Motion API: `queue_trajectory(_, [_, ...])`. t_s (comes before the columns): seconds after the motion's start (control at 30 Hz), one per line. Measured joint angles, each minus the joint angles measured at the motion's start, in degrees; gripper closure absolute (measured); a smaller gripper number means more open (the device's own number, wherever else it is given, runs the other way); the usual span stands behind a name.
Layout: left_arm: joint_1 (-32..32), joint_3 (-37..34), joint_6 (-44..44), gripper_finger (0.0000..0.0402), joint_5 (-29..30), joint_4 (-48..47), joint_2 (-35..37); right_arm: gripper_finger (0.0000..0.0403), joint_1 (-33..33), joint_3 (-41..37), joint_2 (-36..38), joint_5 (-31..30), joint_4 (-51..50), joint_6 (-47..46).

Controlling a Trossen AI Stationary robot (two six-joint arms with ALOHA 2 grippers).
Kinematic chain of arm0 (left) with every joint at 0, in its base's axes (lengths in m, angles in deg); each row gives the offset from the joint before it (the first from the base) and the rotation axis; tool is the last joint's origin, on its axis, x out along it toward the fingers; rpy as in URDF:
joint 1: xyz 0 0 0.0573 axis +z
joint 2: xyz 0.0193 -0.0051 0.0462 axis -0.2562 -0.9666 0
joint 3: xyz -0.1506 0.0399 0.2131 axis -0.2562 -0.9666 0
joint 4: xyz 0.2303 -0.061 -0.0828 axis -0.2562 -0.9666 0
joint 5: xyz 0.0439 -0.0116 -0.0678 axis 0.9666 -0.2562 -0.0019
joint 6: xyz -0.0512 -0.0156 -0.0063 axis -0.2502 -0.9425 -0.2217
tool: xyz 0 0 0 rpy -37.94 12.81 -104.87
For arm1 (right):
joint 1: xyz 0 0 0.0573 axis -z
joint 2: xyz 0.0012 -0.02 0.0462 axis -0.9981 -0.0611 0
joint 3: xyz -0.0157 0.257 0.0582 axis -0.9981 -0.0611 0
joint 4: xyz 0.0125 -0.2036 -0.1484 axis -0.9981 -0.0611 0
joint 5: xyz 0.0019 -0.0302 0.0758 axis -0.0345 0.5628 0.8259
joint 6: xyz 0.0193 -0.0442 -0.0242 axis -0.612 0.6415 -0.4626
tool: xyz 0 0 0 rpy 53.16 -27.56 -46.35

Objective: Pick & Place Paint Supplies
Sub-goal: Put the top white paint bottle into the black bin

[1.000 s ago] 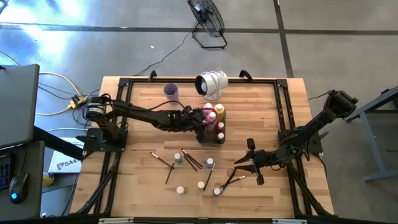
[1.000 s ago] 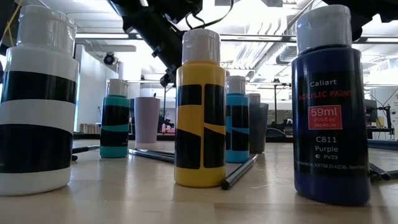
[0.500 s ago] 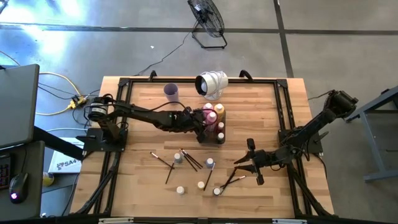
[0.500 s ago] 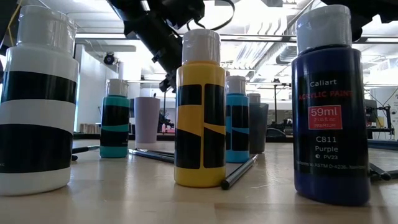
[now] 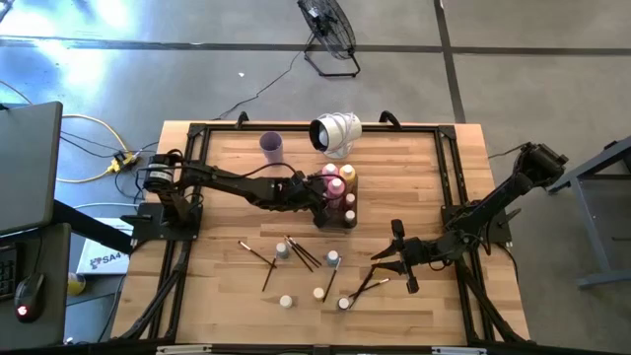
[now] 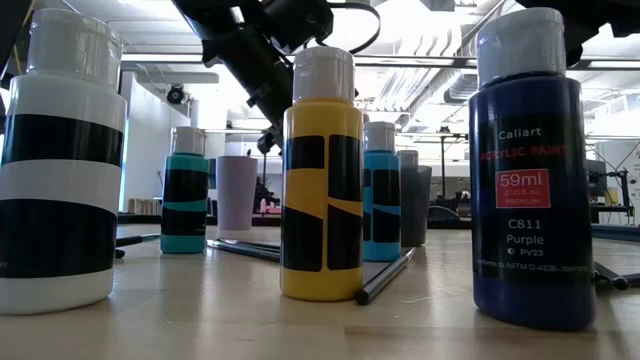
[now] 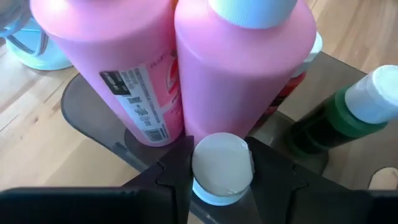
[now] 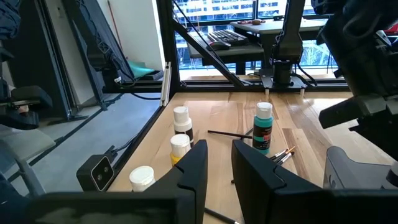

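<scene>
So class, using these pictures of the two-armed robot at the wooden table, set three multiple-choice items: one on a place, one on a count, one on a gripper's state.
1. Where is the left gripper?
A. At the clear grey rectangular tray
B. Over the lilac cup
C. By the loose brushes

2. How many large pink bottles stand in the tray?
A. One
B. Two
C. Four

3. What do the left gripper's jaws hold?
A. Nothing
B. A paintbrush
C. A small white-capped bottle

Key: 1 A, the high view shows the left gripper at the clear grey rectangular tray. 2 B, the left wrist view shows two large pink bottles side by side. 3 C, the small white-capped bottle sits clamped between the jaws.
</scene>
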Motion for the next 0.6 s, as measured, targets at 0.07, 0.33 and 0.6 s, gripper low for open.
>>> queue_trajectory(0.07, [0.0,0.0,0.0,0.0275,0.0,-0.1,0.0,0.0339,0.0,0.0,0.0,0.0,0.0,0.0])
queue_trajectory(0.33, [0.0,0.0,0.2,0.0274,-1.2,-0.1,0.0,0.0339,0.0,0.0,0.0,0.0,-0.2,0.0])
queue_trajectory(0.6, [0.1,-0.1,1.4,0.0272,-1.5,0.0,0.0,0.0339,0.0,0.0,0.0,0.0,-0.2,0.0])
